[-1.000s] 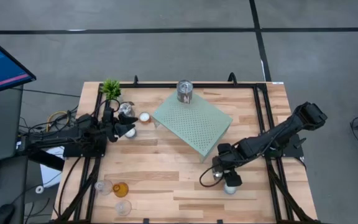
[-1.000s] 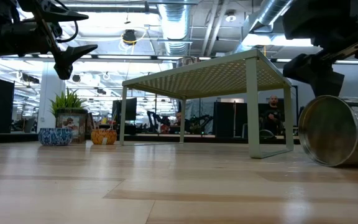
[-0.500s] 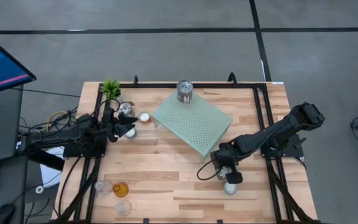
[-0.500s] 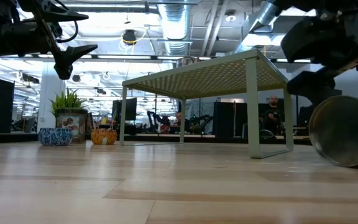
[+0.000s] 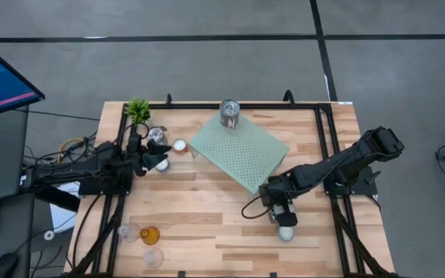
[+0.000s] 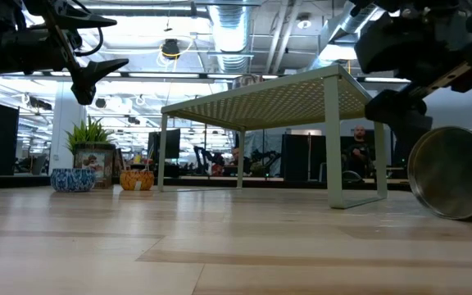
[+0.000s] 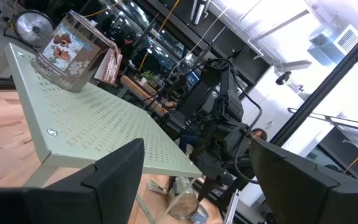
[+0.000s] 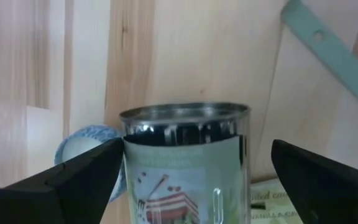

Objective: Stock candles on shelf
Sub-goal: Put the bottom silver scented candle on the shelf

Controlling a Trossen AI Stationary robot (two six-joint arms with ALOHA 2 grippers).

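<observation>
The mint-green shelf stands on its short legs in the table's middle, with a silver tin candle upright on its far corner. A second silver tin lies on its side on the table by the shelf's near right corner, next to a small blue-and-white candle. My right gripper points down over this tin, open, one finger on each side. My left gripper waits open at the table's left, by a silver tin and a tealight. My right gripper stands open around the lying tin's round side, coming from above with the fingers across the tin. One finger's edge lies close against the tin's side; I cannot tell whether it touches. The tin rests on the table.
A green potted plant stands at the far left corner. Clear and amber glass holders sit near the front left edge. Bare wood lies between the shelf and the near edge. A screen stands beyond the table's left side.
My right gripper has swung a little toward the shelf's near corner and turned slightly over the lying tin. In the low view the tin has shifted a little toward the table's right and lies on the wood.
</observation>
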